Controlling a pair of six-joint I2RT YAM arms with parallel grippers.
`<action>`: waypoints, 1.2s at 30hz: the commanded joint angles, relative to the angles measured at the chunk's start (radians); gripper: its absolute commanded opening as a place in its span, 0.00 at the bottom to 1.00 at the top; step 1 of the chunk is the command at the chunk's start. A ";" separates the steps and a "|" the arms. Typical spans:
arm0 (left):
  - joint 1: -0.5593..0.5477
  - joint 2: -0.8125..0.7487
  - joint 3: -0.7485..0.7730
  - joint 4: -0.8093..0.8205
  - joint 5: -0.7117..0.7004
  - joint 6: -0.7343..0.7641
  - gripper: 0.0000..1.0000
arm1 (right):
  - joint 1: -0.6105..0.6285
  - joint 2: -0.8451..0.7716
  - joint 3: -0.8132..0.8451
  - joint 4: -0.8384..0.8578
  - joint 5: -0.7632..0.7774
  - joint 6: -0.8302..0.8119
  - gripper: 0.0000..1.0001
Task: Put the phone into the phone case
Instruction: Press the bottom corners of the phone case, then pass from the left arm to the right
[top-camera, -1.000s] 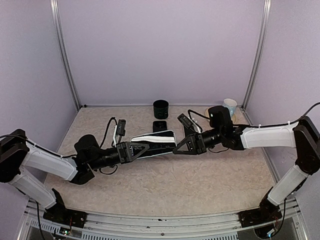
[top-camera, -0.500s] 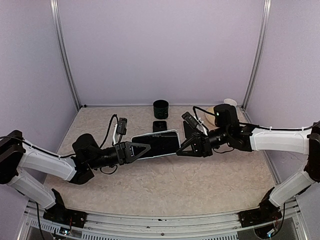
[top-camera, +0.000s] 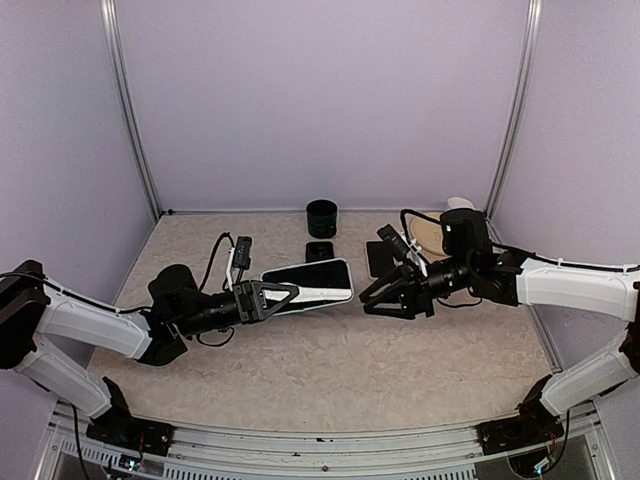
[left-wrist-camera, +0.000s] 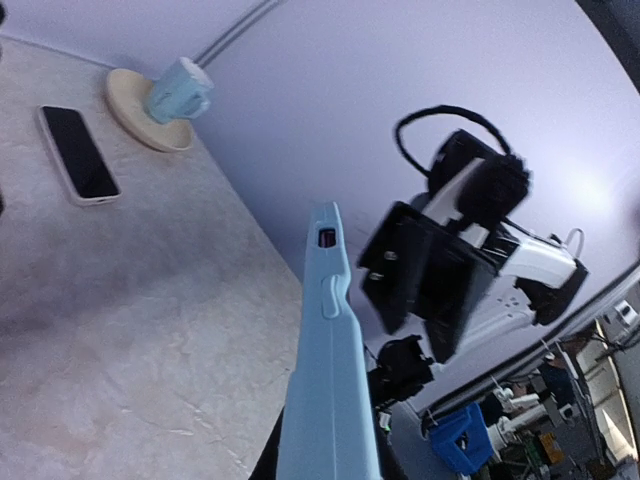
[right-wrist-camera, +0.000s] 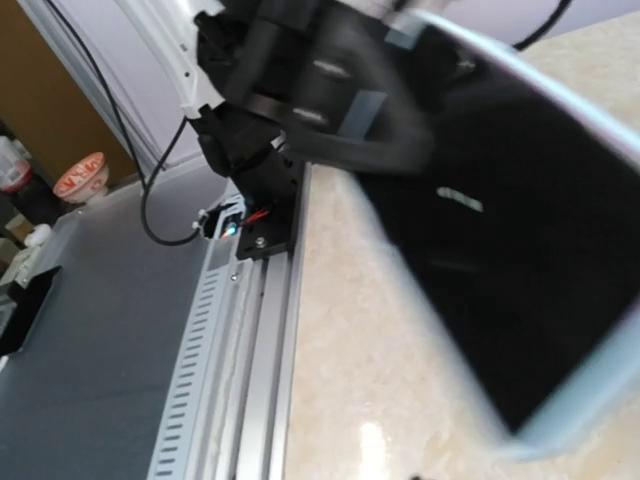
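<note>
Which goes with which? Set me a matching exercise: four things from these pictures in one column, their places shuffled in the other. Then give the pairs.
Things
1. light blue case
2. phone
3. cup
4. black cylinder

Places
A. upright near the back wall
B. standing on a saucer
C. held in the left gripper, above the table
D. lying flat on the table

Pairs: 1-C, 2-D, 3-B, 4-A
</note>
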 joint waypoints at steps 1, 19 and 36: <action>0.030 -0.029 -0.017 -0.146 -0.166 0.036 0.00 | 0.001 -0.019 0.042 -0.041 -0.002 -0.027 0.37; 0.030 -0.012 0.065 -0.217 -0.055 0.009 0.00 | 0.103 -0.192 -0.137 0.063 0.580 -0.413 1.00; 0.018 0.042 0.178 -0.383 0.039 0.085 0.00 | 0.277 -0.047 -0.045 -0.015 0.803 -0.641 1.00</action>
